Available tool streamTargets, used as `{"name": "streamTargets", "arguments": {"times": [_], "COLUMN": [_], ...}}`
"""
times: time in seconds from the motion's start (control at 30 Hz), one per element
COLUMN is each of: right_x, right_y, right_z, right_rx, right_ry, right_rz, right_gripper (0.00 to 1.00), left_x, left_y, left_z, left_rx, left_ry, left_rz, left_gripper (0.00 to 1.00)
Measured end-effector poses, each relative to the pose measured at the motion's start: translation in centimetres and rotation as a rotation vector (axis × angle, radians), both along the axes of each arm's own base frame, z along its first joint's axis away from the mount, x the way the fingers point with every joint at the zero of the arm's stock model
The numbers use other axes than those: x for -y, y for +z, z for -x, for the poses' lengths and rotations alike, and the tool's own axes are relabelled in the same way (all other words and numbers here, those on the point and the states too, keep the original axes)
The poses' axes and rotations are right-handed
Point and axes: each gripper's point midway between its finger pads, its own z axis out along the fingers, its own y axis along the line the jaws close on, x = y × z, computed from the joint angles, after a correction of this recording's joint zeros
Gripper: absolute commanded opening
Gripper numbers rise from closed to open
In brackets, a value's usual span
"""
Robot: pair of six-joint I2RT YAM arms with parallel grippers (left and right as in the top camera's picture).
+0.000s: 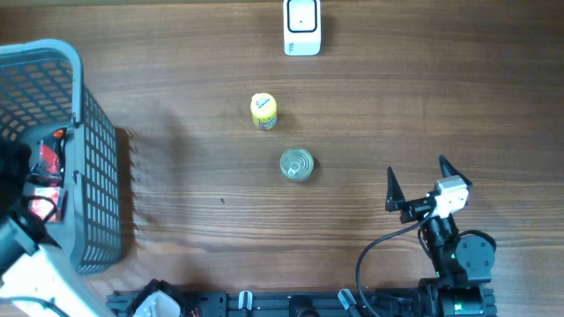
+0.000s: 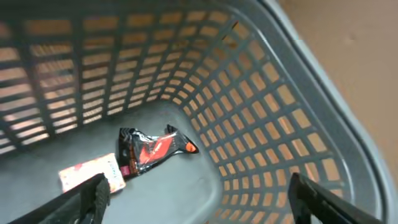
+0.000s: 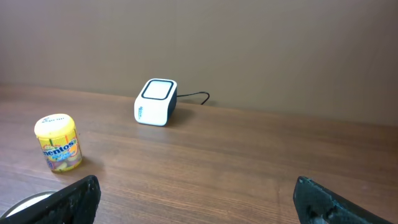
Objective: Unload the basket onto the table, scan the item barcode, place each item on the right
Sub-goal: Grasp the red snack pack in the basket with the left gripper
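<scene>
The white barcode scanner [image 1: 302,26] stands at the table's far edge and also shows in the right wrist view [image 3: 155,101]. Inside the grey basket [image 1: 99,176] lie a black and red packet [image 2: 152,149] and a pink and white carton [image 2: 90,174]. My left gripper [image 2: 196,196] hangs open above the basket floor, to the left of both items, with nothing between its fingers. My right gripper [image 1: 417,172] stands open and empty at the near right of the table. Which item the task means I cannot tell.
A yellow Mentos tub [image 1: 263,111] and a tin can [image 1: 297,165] stand mid-table between the scanner and the right gripper. The basket's lattice walls [image 2: 261,124] rise around the left gripper. The scanner's cable [image 3: 198,96] trails to its right.
</scene>
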Motion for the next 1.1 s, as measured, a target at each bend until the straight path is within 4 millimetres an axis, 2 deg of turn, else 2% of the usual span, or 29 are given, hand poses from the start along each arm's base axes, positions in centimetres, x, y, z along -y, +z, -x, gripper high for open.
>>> {"name": "streamTargets", "arguments": {"times": [0.03,0.1,0.23,0.33,0.47,0.73,0.8,0.93,1.0,1.1], "right_x": [0.0,0.0,0.0,0.0,0.0,0.0,0.0,0.0,0.0,0.0], "right_y": [0.0,0.0,0.0,0.0,0.0,0.0,0.0,0.0,0.0,0.0], "right_z": [0.0,0.0,0.0,0.0,0.0,0.0,0.0,0.0,0.0,0.0], "right_rx": [0.000,0.000,0.000,0.000,0.000,0.000,0.000,0.000,0.000,0.000], "right_ry": [0.000,0.000,0.000,0.000,0.000,0.000,0.000,0.000,0.000,0.000], "right_rz": [0.000,0.000,0.000,0.000,0.000,0.000,0.000,0.000,0.000,0.000], "right_gripper": [1.00,1.00,1.00,1.00,1.00,1.00,1.00,1.00,1.00,1.00], "left_x": [0.3,0.1,-1.6,-2.2,-2.9,-5.0,-5.3,-5.5,-5.5,-5.3], "left_y": [0.3,-1.5,-10.2,-15.8,-20.1,-23.4,-23.9,-24.0,-24.1,-24.3], "left_z": [0.6,1.5,1.2,0.9,0.5,0.4,0.4,0.6,0.6,0.6], "left_rx": [-0.007,-0.078,-0.291,-0.371,-0.409,-0.452,-0.463,-0.474,-0.478,-0.478], "left_ry": [0.014,0.051,0.108,0.178,0.238,0.306,0.315,0.327,0.326,0.320], "left_rz": [-0.005,0.042,0.254,0.410,0.500,0.480,0.473,0.464,0.466,0.479], "left_gripper": [1.00,1.00,1.00,1.00,1.00,1.00,0.91,0.61,0.51,0.49]}}
